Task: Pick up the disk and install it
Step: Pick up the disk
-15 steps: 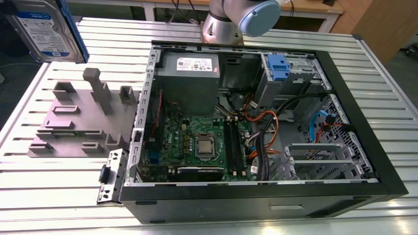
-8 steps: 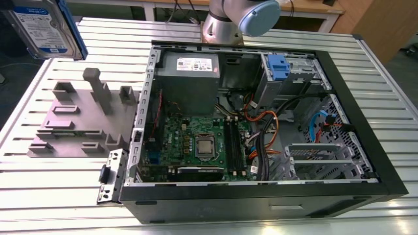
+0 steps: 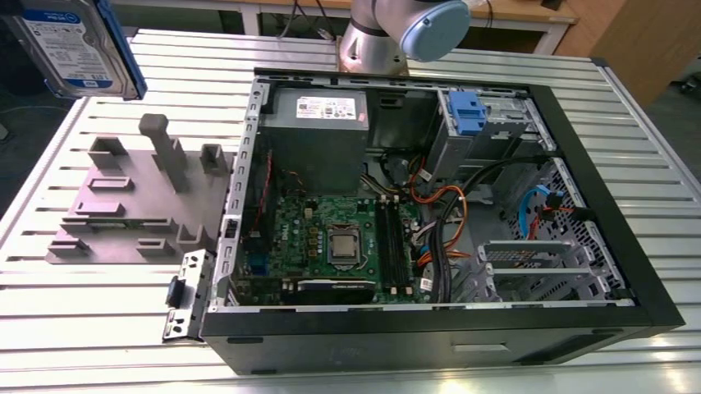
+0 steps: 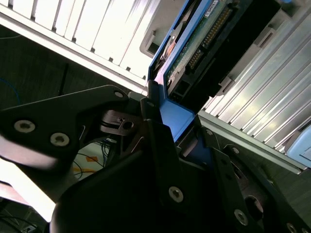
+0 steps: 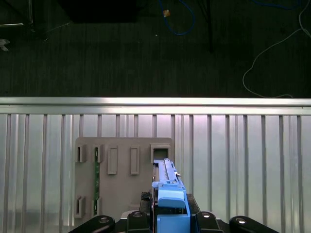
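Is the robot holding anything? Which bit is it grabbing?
Yes, the disk. The jaws are shut on the blue frame at one end of it.

Disk (image 3: 77, 45) over fixture plate (image 3: 121, 217), computer case (image 3: 383, 332) to the exterior view's right.

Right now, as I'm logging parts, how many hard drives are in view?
1: the disk, held by the gripper above the grey holder, at the exterior view's upper left. The computer case may hide others.
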{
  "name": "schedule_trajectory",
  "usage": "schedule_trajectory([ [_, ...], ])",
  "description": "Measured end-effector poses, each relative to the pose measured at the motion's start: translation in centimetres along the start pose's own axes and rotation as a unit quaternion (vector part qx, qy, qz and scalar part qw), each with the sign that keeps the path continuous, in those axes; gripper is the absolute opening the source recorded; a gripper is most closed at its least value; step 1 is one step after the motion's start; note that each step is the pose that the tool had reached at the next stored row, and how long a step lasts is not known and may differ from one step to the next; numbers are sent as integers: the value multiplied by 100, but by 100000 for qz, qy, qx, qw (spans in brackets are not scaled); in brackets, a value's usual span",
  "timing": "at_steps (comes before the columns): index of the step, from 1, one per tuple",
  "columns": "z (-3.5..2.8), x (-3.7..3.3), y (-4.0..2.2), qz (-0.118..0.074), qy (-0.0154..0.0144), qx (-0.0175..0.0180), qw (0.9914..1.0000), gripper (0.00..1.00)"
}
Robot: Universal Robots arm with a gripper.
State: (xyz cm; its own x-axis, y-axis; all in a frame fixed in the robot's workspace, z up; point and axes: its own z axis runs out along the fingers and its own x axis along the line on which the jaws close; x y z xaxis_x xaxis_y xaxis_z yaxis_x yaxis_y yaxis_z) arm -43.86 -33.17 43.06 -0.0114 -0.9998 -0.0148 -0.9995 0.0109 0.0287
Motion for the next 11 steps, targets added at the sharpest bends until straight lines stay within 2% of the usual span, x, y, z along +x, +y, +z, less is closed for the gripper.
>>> schedule_trajectory([
  [11, -30, 0, 1, -2, -1, 2, 100000, 36],
])
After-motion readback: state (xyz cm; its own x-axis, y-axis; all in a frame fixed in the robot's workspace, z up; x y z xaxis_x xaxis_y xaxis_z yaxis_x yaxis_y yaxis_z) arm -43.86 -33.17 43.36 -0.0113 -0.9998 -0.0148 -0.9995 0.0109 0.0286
